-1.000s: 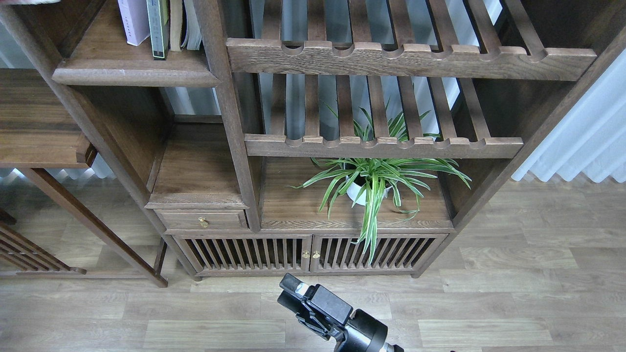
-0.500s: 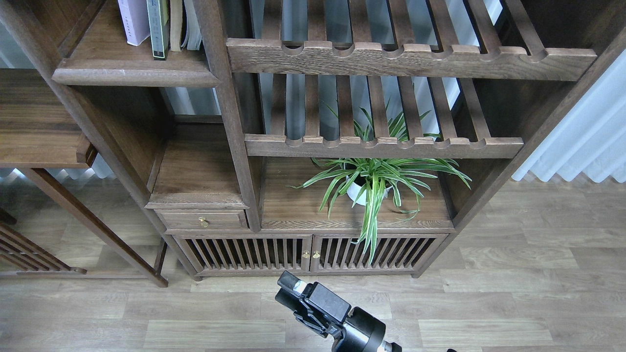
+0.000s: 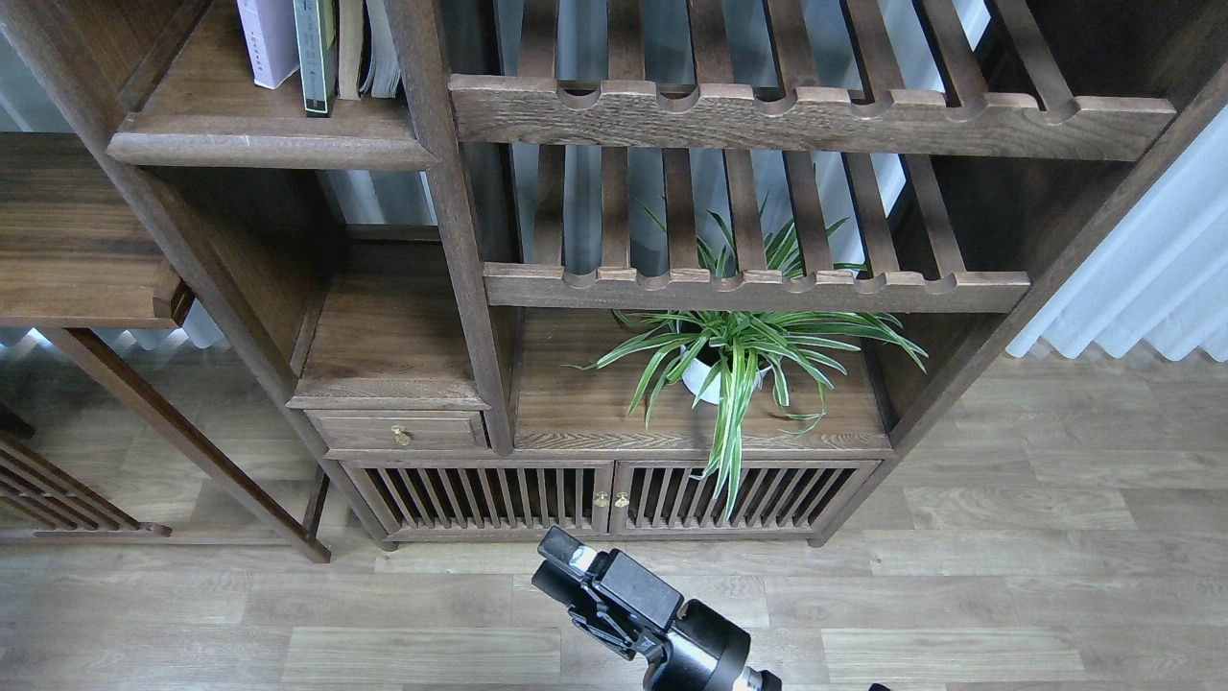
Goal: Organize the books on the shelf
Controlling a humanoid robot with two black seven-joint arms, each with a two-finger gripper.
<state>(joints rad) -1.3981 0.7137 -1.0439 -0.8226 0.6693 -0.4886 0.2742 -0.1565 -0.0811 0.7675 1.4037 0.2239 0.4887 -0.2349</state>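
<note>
Books (image 3: 312, 48) stood upright on shelf (image 3: 259, 144), far left, top of view. My gripper (image 3: 561, 566) hung low near floor, well apart from them, holding nothing; finger gap unclear. Shelving looked not yet done, I judged; purple book still out of line.

the hand (image 3: 561, 566) low in the view has slid a little to the left and slightly up, toward the cabinet doors (image 3: 609, 494); the whole view has shifted a touch, the books (image 3: 317, 48) sitting slightly further right.
</note>
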